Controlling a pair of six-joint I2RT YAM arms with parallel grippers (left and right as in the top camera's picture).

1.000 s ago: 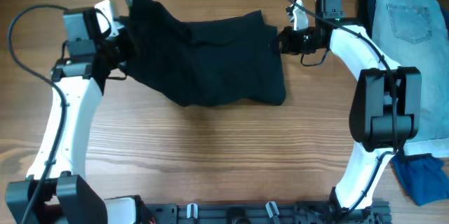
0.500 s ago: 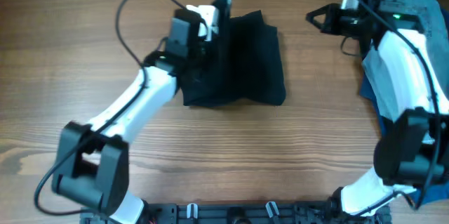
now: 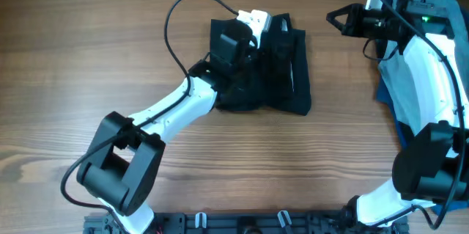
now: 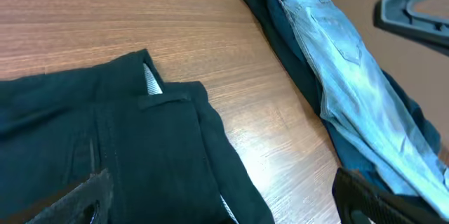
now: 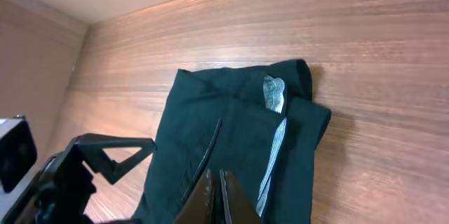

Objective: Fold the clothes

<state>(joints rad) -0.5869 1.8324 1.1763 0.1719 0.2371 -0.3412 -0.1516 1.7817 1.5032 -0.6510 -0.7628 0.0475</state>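
The black shorts [image 3: 275, 80] lie folded in a narrow bundle at the back middle of the table. The pale stripe [image 5: 275, 140] shows along the fold, and the shorts [image 4: 140, 154] fill the lower left wrist view. My left gripper [image 3: 282, 34] hovers well above their top right part, open, fingers [image 4: 84, 196] spread wide with cloth below but nothing between them. My right gripper [image 3: 333, 18] stands off to the right of the shorts, apart from them. Its fingers [image 5: 210, 196] are pressed together and hold nothing.
Light-blue denim shorts [image 3: 432, 3] lie at the far right on a dark cloth [image 4: 295, 62], with a bright blue cloth [image 3: 392, 94] beside the right arm. Bare wood surrounds the bundle. The left arm [image 3: 176, 109] stretches diagonally across the table.
The left gripper carried the shorts' left side over to the right, folding them, and now stands open. The right gripper let go and drew back to the right.
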